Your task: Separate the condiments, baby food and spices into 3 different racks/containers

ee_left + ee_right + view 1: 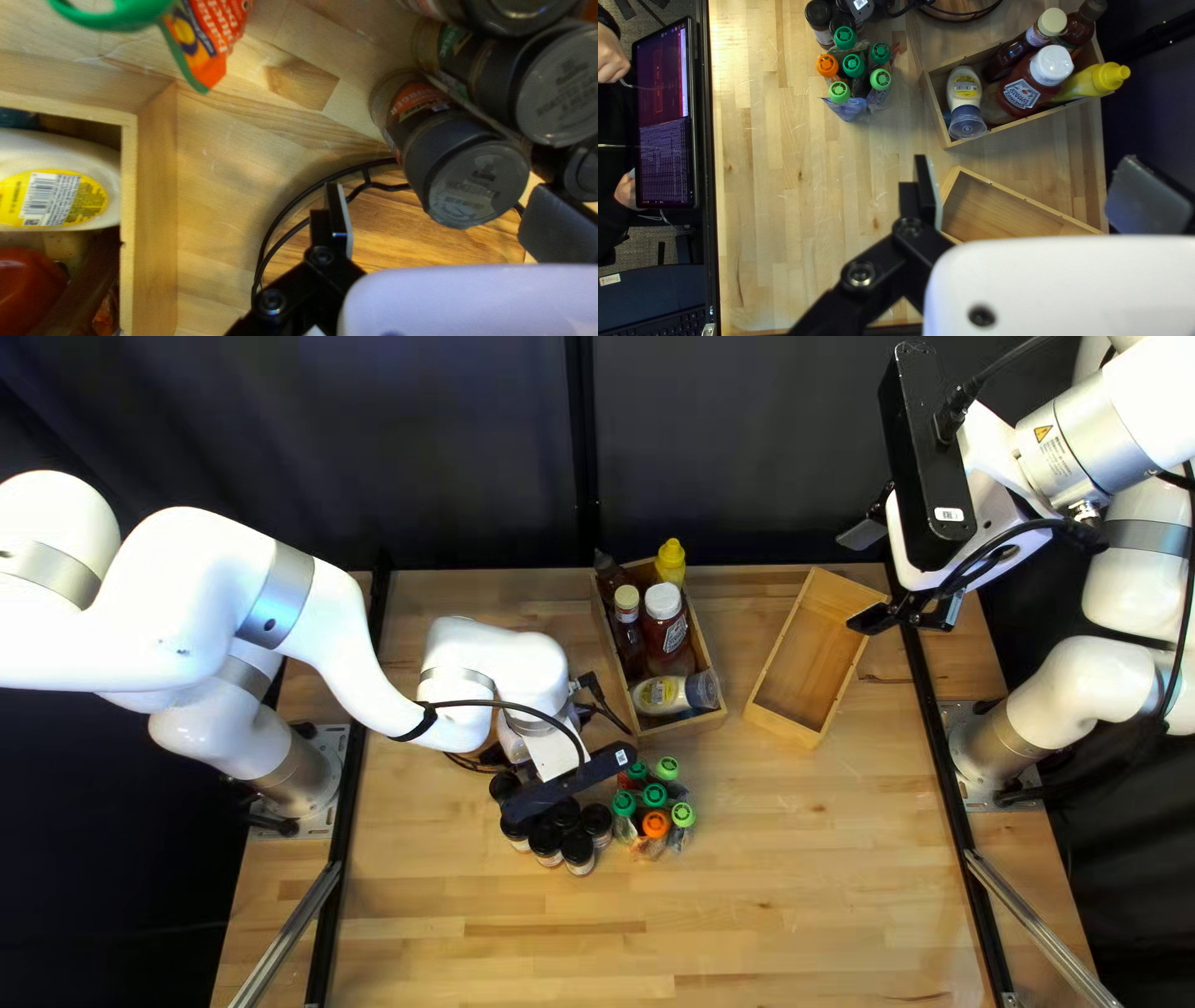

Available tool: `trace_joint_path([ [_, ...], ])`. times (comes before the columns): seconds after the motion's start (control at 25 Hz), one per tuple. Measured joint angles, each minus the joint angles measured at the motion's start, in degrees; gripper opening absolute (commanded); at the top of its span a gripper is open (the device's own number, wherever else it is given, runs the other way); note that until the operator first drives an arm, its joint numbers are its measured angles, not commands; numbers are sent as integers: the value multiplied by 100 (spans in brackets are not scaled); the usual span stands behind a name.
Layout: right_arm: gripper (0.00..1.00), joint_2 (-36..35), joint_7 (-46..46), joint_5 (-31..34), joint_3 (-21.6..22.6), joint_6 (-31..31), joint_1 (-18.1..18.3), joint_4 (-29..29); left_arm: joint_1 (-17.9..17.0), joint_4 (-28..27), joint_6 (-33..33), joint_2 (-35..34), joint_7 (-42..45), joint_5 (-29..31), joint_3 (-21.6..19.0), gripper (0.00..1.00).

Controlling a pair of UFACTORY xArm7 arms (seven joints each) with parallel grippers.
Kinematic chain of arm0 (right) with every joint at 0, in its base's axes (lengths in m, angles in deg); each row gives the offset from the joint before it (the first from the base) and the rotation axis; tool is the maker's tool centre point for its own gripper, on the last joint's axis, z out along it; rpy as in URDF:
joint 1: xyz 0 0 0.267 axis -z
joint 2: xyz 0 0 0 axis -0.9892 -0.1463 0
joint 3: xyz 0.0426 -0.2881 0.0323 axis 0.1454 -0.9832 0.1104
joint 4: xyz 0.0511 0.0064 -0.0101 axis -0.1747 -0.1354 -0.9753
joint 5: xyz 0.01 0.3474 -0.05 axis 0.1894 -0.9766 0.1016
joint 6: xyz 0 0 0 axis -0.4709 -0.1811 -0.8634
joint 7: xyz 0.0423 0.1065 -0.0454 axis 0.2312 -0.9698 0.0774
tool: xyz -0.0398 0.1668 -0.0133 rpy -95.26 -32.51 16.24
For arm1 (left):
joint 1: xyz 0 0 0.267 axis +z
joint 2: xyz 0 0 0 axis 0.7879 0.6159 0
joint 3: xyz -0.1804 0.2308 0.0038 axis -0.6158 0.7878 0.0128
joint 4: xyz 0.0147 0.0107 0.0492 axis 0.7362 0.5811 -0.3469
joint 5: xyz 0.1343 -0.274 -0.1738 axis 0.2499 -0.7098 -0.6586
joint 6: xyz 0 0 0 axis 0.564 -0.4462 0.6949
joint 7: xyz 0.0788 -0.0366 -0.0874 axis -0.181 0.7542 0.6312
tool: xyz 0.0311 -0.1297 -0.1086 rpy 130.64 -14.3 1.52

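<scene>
Left gripper (pixel 552 752) wide, spice jar (pixel 447 148) at its 12 o'clock, ahead of the gap; right gripper (pixel 859 580) also wide.

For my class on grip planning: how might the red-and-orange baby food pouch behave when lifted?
The baby food pouch would probably flex, since its body narrows to a thin edge. Its broad green cap looks rigid, so likely gives the tool firmer hold.

Top left view: dark curtain (pixel 747 448) across top, metal rail (pixel 286 935) lower left; right wrist view: lit monitor (pixel 665 124) beside table (pixel 778 236)
</scene>
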Motion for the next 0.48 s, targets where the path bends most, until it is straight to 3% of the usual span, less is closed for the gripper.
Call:
trace_joint_path([
  [0.04,100,0,0,0,0,0,0,0,-3,0,-4,-9,7,0,-4,68],
  [0.08,100,0,0,0,0,0,0,0,-7,-1,-11,-19,17,-1,-9,9],
  [0.12,100,0,0,0,0,0,0,0,-14,-2,-18,-32,27,-5,-16,0],
  [0.48,100,0,0,0,0,0,0,0,-71,-42,-162,-148,127,2,-84,0],
])
